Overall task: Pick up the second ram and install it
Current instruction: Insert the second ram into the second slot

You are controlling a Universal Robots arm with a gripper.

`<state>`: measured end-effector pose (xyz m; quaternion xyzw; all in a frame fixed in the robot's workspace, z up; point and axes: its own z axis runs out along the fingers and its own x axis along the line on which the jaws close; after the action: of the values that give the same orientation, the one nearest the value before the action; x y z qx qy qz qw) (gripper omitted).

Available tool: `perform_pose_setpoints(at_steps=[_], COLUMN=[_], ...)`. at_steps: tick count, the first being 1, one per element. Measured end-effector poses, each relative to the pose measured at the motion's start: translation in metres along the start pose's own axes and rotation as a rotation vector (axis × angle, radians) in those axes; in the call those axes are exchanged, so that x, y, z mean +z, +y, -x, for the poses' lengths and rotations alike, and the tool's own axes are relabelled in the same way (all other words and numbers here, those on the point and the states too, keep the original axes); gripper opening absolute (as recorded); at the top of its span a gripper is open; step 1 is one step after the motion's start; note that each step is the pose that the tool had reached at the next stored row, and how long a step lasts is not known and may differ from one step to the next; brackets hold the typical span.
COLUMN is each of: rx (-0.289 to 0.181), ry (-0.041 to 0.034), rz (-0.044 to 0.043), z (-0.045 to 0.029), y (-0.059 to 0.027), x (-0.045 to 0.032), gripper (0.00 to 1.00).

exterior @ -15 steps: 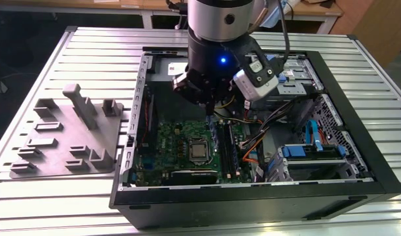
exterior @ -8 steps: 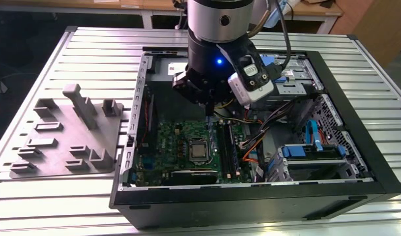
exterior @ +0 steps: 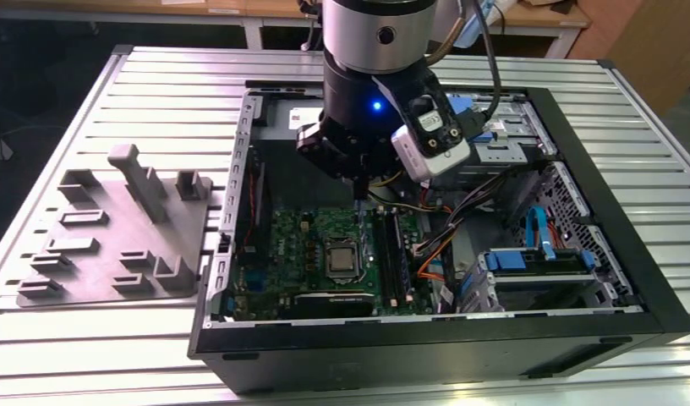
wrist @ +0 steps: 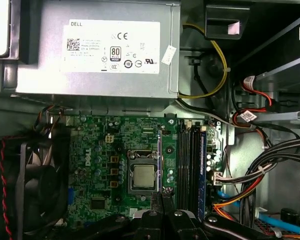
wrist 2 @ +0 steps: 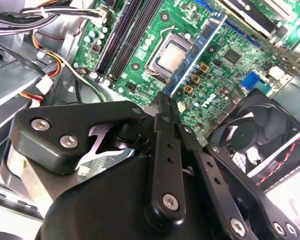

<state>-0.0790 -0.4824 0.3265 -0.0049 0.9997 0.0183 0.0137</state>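
Tool (wrist 2: 165, 106) closed tight on the second ram (wrist 2: 200, 50) — slim blue-green stick, small black chips — above the green motherboard (wrist: 90, 145)

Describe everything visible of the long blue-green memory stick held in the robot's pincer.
The second ram is a long, narrow, dark blue-green circuit-board stick with small chips on its face. The black metal pincer is shut on it; nothing else seems to touch it. It reaches out from the pincer above the large green motherboard, parallel to the long black memory slots and not yet seated in one. In the first wrist view the second ram shows edge-on as a thin line.
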Motion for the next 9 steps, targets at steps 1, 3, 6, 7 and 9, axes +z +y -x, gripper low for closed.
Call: perform_pose_setpoints(at_steps=[1,3,6,7,9], rx=[0.000,0.000,0.000,0.000,0.000], ry=[0.0000,-0.0001,0.0000,0.0000,0.0000], rz=[0.0000,0.0002,0.0000,0.0000,0.0000], z=[0.0000,0.0011,0.0048,0.0062,0.0092], y=[0.0000,0.0000,-0.0001,-0.0001,-0.0001], x=[0.0000,0.0003,0.0008,0.0010,0.0014], gripper=[0.11,0.11,0.11,0.11,0.11])
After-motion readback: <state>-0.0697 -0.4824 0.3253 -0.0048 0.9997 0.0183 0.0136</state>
